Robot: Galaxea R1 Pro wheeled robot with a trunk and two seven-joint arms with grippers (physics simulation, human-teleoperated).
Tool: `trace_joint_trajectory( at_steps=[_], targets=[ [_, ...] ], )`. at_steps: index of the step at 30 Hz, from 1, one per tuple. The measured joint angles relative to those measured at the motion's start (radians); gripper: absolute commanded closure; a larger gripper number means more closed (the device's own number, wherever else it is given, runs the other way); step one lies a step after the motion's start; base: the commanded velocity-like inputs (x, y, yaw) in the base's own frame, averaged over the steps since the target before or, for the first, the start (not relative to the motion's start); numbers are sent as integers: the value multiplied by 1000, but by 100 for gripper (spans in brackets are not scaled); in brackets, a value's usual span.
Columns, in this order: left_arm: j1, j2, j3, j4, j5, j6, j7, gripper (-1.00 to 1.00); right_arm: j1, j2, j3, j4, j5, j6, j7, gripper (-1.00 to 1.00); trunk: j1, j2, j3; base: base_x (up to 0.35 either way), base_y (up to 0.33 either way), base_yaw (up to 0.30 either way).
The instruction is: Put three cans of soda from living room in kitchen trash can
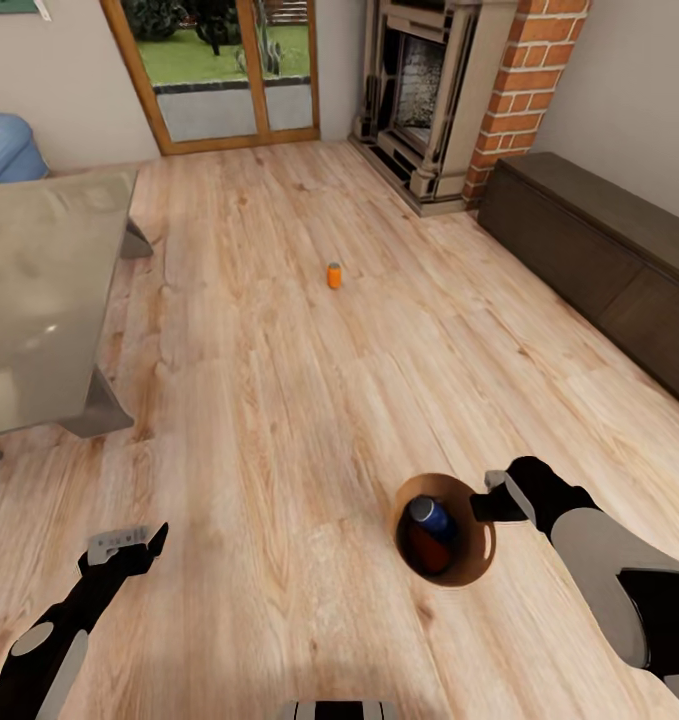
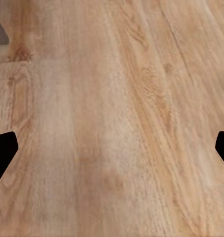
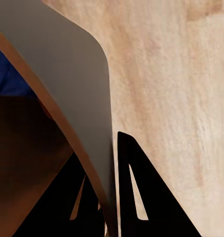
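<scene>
One orange can of soda [image 1: 334, 275] stands alone on the wood-plank floor, far ahead of both arms. Close in front of me is the round wooden tash can [image 1: 476, 560], with a blue can [image 1: 431, 518] and a dark orange can [image 1: 434, 556] inside it. My right gripper [image 1: 485, 501] is shut on the bin's right rim. In the right wrist view the bin's wall [image 3: 67, 74] runs between the fingers [image 3: 146, 197], and the blue can [image 3: 8, 79] shows inside. My left gripper [image 1: 129, 543] hangs open over bare floor, its fingertips [image 2: 3, 148] wide apart.
A grey low table [image 1: 39, 290] stands at the left, with the blue sofa [image 1: 4, 145] behind it. A long dark cabinet [image 1: 599, 260] lines the right wall. The brick fireplace [image 1: 429, 90] and glass doors [image 1: 229, 70] are at the far end.
</scene>
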Motion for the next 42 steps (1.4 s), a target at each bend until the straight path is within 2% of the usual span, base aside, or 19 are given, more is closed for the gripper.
trace_joint_trajectory(
  at_steps=[2, 6, 8, 12, 20, 26, 30, 35, 36, 37, 38, 39, 40, 41, 42],
  targets=[
    [0, 0, 0, 0, 0, 0, 0, -100, 1, 1, -2, 0, -8, -3, 1, 100, 0, 0, 0, 323, -2, -2],
    [0, 0, 0, 0, 0, -1, 0, -100, 1, 1, -2, -4, 1, -8, 3, 100, 0, 0, 0, 242, -1, -1],
    [11, -8, -11, -6, -6, 1, -10, -100, 10, 10, 6, -6, 17, -31, 9, 100, 0, 0, 0, 0, 0, 0],
    [11, -7, -11, -6, -6, 1, -9, -100, 10, 9, 6, -5, 39, -32, 12, 100, 0, 0, 0, 0, 0, 0],
    [11, -7, -11, -6, -6, 1, -9, -100, 10, 9, 6, -5, 112, -32, 12, 100, 0, 0, 0, 0, 0, 0],
    [11, -7, -11, -5, -6, 1, -9, -100, 10, 9, 6, -5, 152, -31, 12, 100, 0, 0, 0, 14, 0, 0],
    [3, -30, -33, 17, -4, -3, 7, -100, 29, 30, 1, -24, 195, -54, 21, 100, 0, 0, 0, 194, 0, 0],
    [-1, -58, -62, 45, -3, -4, 14, -100, 53, 48, -9, -53, 194, -87, 38, 100, 0, 0, 0, 288, 0, 0],
    [-1, -70, -148, 60, -4, -6, 14, -100, 54, 49, -4, -73, 229, -104, 76, 100, 0, 0, 0, 205, 0, 0],
    [-1, -71, -158, 61, -3, -6, 14, -100, 53, 49, -8, -77, 194, -110, 77, 100, 0, 0, 0, 195, 0, 0],
    [-1, -71, -160, 61, -3, -7, 14, -100, 55, 49, -4, -76, 128, -109, 78, 100, 0, 0, 0, 225, 0, 0],
    [-1, -72, -160, 62, -3, -7, 14, -100, 55, 49, -2, -73, 38, -110, 79, 100, 0, 0, 0, 245, 0, 0],
    [-1, -72, -161, 62, -3, -7, 15, -100, 55, 50, -14, -77, -32, -101, 86, 100, 0, 0, 0, 275, 0, 0],
    [-1, -73, -162, 63, -4, -6, 15, -100, 54, 50, -21, -79, -66, -98, 89, 100, 0, 0, 0, 286, 0, 0],
    [-1, -73, -162, 63, -4, -6, 15, -100, 55, 50, -19, -78, -56, -98, 87, 100, 0, 0, 0, 301, 0, 0]
  ],
)
